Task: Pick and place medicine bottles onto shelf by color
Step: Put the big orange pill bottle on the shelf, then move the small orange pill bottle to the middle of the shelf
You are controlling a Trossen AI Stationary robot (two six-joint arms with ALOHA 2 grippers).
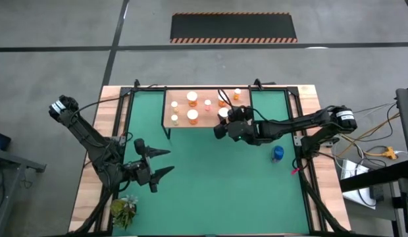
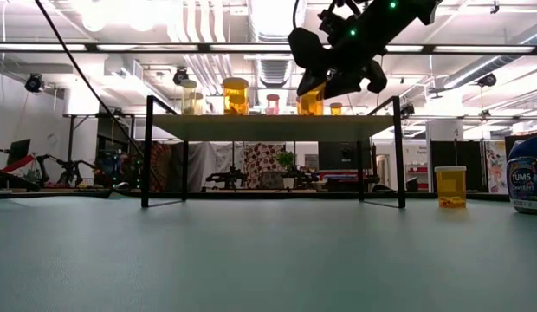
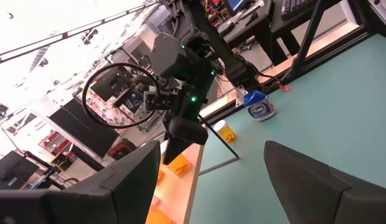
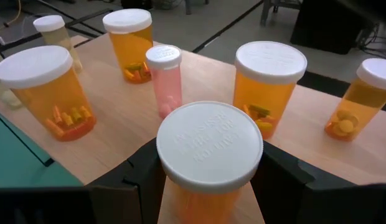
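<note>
Orange and white-capped, a large medicine bottle (image 4: 208,165) sits clamped between the jaws of the right gripper (image 1: 225,125), which hangs over the near right part of the shelf (image 1: 181,123). In the right wrist view its broad cap fills the space between the two dark fingers, with the light-wood board right beneath it.

Other bottles stand on the shelf around it: a big orange one (image 4: 47,90) at one side, another orange one (image 4: 132,43) farther back, a slim pink bottle (image 4: 165,78) between them, a wide orange one (image 4: 268,84) and a smaller orange one (image 4: 358,99) toward the other side, and a pale narrow bottle (image 4: 55,37) at the far edge.

Off the shelf, a blue bottle (image 1: 278,154) stands on the green mat (image 1: 217,184) to the right, and the low view shows a single orange bottle (image 2: 450,186) on the counter beyond the shelf's right leg.

The left gripper (image 1: 161,161) waits over the mat at the left, jaws spread wide and holding nothing. A small green plant (image 1: 123,210) sits at the counter's near left corner.
</note>
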